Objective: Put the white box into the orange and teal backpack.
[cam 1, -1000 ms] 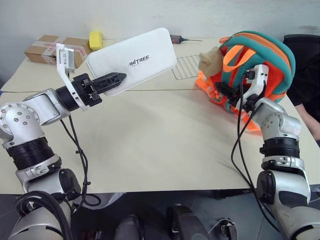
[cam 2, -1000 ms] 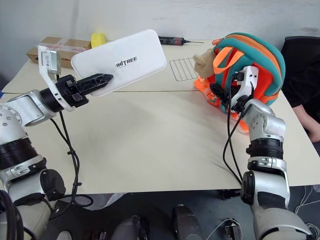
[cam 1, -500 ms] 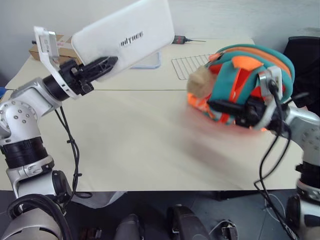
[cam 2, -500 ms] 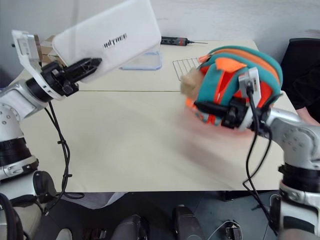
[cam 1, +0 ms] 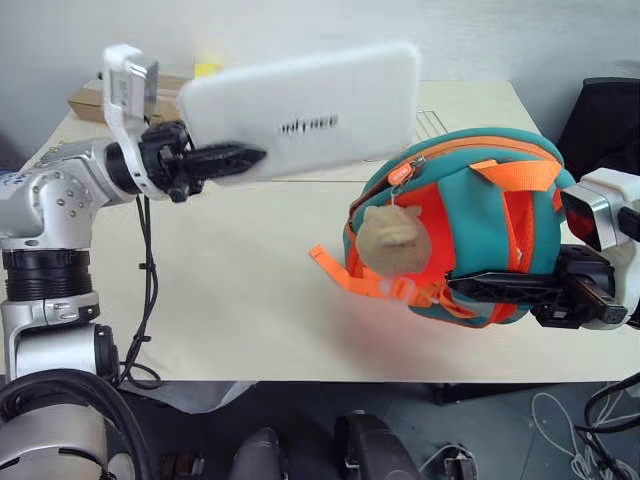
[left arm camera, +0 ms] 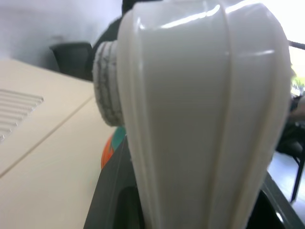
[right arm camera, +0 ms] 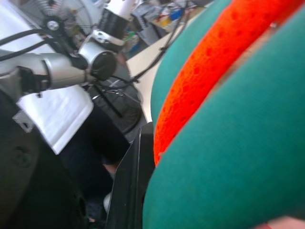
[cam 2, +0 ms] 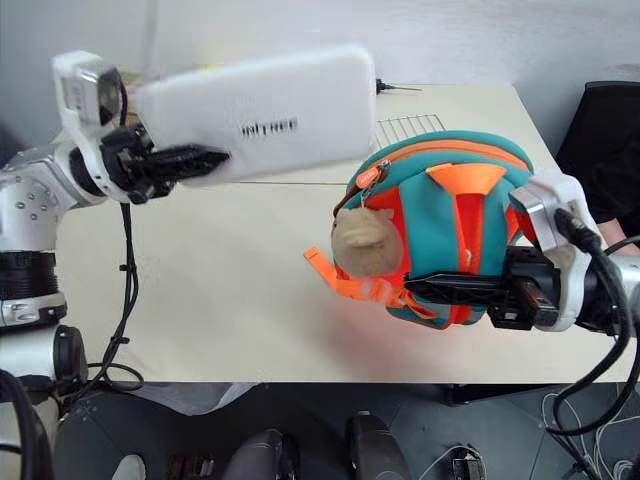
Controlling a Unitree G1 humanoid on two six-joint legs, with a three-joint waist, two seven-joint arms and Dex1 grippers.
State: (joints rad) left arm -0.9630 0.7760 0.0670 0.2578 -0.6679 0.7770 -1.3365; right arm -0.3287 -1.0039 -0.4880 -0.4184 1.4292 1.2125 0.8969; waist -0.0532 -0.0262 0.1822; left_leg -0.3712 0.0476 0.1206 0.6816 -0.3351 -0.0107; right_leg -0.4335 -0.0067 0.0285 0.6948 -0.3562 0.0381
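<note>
While left pincer (cam 1: 232,156) clamps white box (cam 1: 300,110) level, right pincer (cam 1: 470,290) grips backpack (cam 1: 470,235)

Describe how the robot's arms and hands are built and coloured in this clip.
Both arms are silver metal segments joined by black ribbed collars, with loose black cables. The left hand and right hand each have two black fingers and carry a white bracket with a small camera.

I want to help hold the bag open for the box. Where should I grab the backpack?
Probably the orange loop handle on top of the orange and teal backpack, reaching from above. It sticks up free, while the right gripper already pinches the bag low down, and the left gripper brings the white box in from the zipper side.
</note>
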